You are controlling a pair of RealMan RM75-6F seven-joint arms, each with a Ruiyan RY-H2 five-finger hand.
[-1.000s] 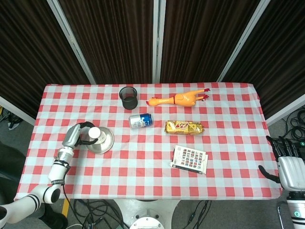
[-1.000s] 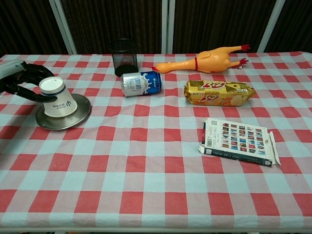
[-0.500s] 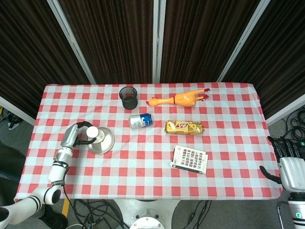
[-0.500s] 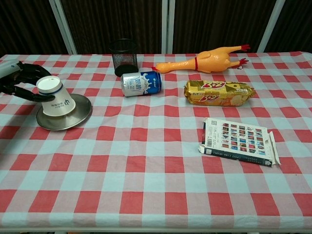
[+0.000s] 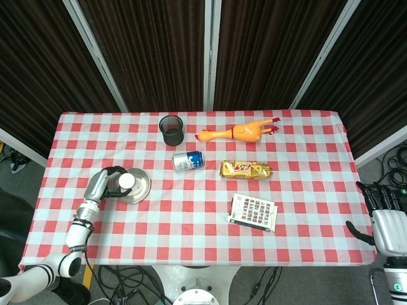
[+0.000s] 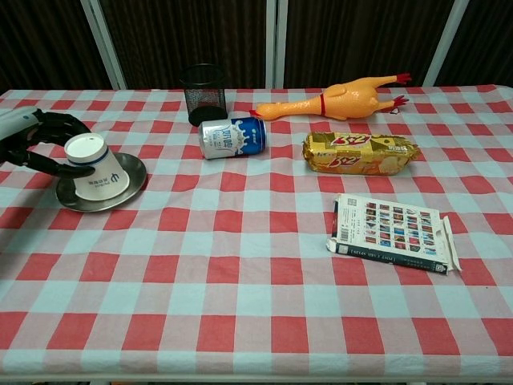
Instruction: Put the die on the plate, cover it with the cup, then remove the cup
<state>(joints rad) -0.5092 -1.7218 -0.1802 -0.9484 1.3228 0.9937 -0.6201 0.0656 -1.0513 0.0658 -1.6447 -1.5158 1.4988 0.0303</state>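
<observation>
A white paper cup [image 6: 90, 167] stands upside down on the left part of the metal plate [image 6: 132, 172], near the table's left edge. My left hand [image 6: 34, 143] grips the cup from the left, dark fingers curled around its upper part. The head view shows the same hand [image 5: 107, 184] holding the cup [image 5: 127, 181] on the plate [image 5: 141, 184]. No die shows in either view. My right hand [image 5: 383, 215] hangs off the table's right edge, fingers apart, holding nothing.
A black mesh pen cup [image 6: 202, 93], a toppled blue can [image 6: 232, 137], a rubber chicken [image 6: 337, 98], a gold snack packet [image 6: 361, 152] and a small book [image 6: 393, 233] lie from the middle to the right of the checked table.
My left hand has drawn the cup slightly toward me on the plate. The cup stood tilted before and now sits more level. The right hand has not moved.
</observation>
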